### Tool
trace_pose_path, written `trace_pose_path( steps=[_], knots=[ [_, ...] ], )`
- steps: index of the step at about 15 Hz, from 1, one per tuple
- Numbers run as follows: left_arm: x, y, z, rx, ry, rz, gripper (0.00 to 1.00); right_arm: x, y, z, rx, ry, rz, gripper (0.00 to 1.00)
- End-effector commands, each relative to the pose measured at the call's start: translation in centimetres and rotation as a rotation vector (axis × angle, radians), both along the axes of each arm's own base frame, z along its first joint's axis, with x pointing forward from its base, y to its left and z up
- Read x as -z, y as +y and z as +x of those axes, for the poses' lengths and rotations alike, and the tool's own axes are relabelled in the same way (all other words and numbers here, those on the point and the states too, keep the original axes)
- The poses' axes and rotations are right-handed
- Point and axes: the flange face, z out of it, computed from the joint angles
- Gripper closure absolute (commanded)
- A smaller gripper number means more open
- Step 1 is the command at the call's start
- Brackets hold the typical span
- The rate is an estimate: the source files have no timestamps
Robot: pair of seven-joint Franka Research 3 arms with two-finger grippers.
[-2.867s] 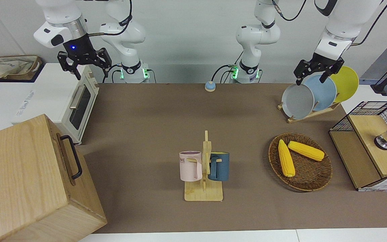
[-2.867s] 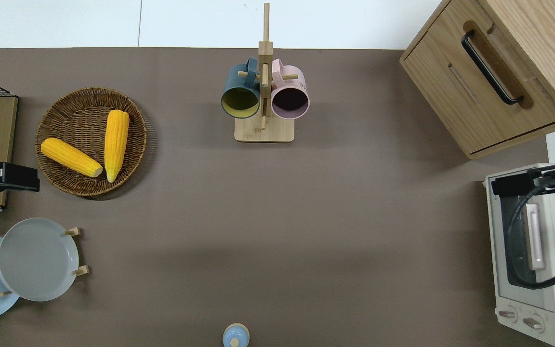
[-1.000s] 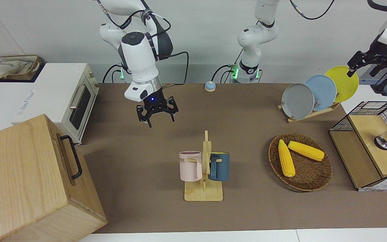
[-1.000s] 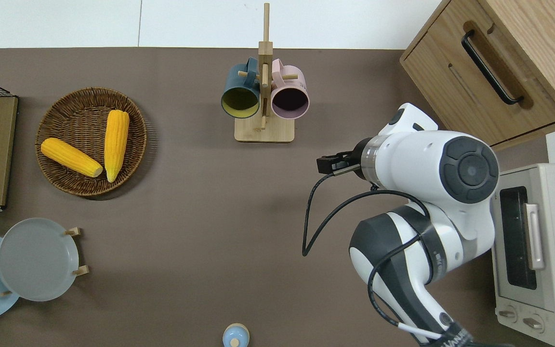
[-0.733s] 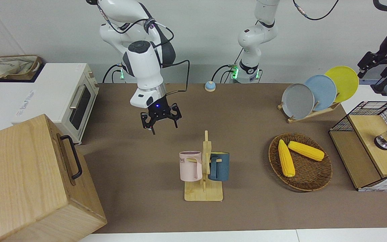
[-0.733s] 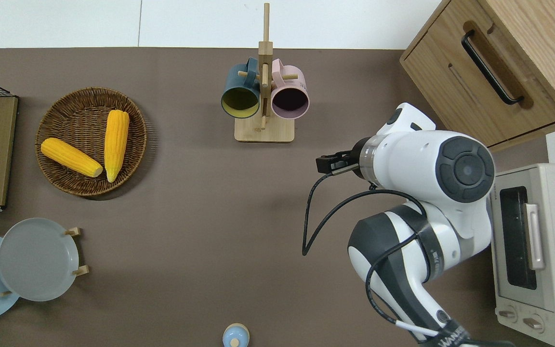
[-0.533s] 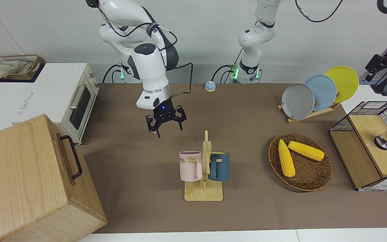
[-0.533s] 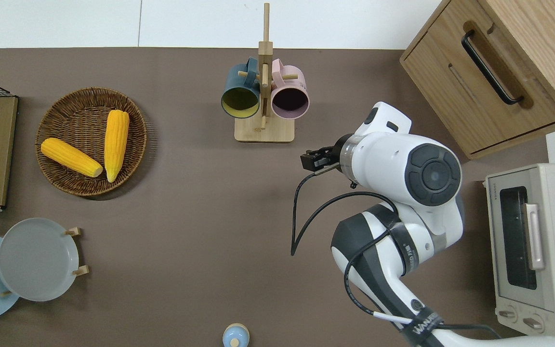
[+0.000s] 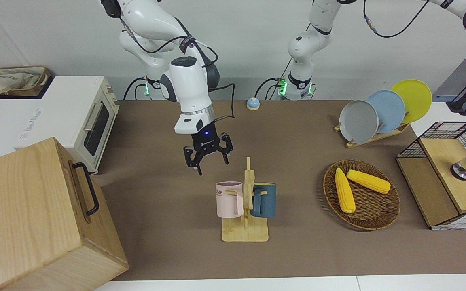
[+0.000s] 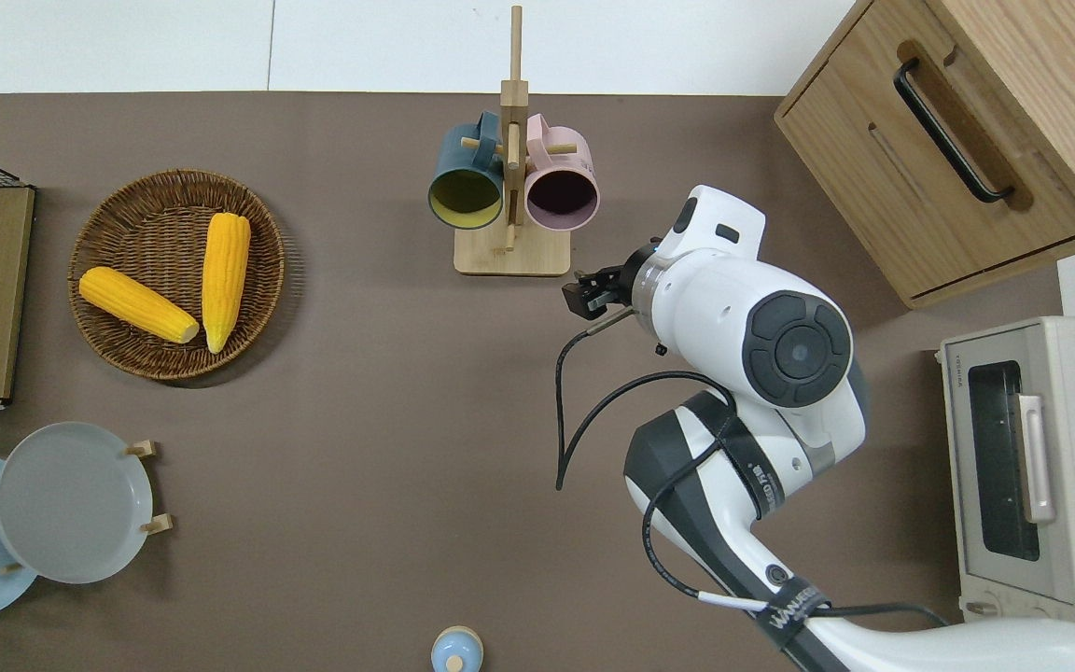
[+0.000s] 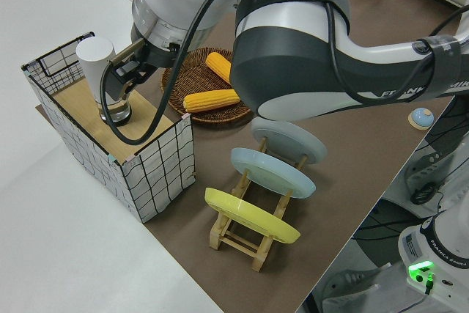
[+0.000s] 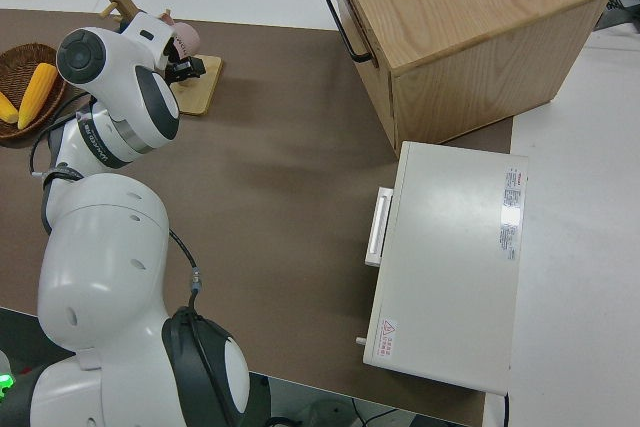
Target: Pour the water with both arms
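The table cover [image 9: 168, 226] is plain brown. On the pale wooden rack [image 9: 246, 226] one mug [image 9: 229, 199] is pink and the other mug [image 9: 264, 199] is dark blue, yellow-green inside. The basket [image 9: 372, 218] is brown woven wicker, with two yellow corn cobs [image 9: 344, 190]. The plates [image 9: 386, 110] are grey, light blue and yellow. The oven [image 9: 69, 117] is white.

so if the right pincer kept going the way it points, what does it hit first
Probably the pink mug hanging on the wooden mug rack. The right pincer, open, tilts down toward the rack. In the overhead view it hovers over bare mat just beside that mug, so depth is uncertain; it could reach the brown mat first.
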Motion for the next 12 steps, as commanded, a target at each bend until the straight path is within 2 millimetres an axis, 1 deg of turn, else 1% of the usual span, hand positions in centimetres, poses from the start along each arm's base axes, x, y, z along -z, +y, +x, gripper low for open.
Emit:
trace_pose_path(
  steps=[1,3,6,7,8,9,10,12],
  knots=[
    [1.6,1.3,0.9,-0.007,-0.111,-0.013,0.00,-0.5,0.8,2.3,-0.004,-0.040,0.016,0.019],
    [2.8,1.5,1.3,-0.022,-0.154,-0.001,0.00,-0.2,0.7,3.4,-0.005,-0.048,0.016,0.046],
    [4.8,0.9,2.0,-0.049,-0.186,0.009,0.00,0.0,1.4,4.4,-0.014,-0.061,0.018,0.057],
    [5.4,0.7,2.1,-0.062,-0.204,0.005,0.00,0.1,1.2,4.9,-0.010,-0.064,0.022,0.071],
    [5.7,0.0,2.6,-0.059,-0.225,0.004,0.00,0.2,1.1,5.4,-0.005,-0.065,0.027,0.082],
    [6.1,-0.1,2.7,-0.059,-0.240,0.010,0.00,0.3,1.1,5.6,-0.005,-0.065,0.031,0.099],
    [6.9,0.0,2.9,-0.050,-0.246,0.005,0.00,0.3,1.1,5.8,-0.004,-0.067,0.032,0.115],
    [7.7,0.3,3.2,-0.022,-0.274,0.000,0.00,0.4,1.0,6.2,-0.010,-0.076,0.018,0.217]
  ],
)
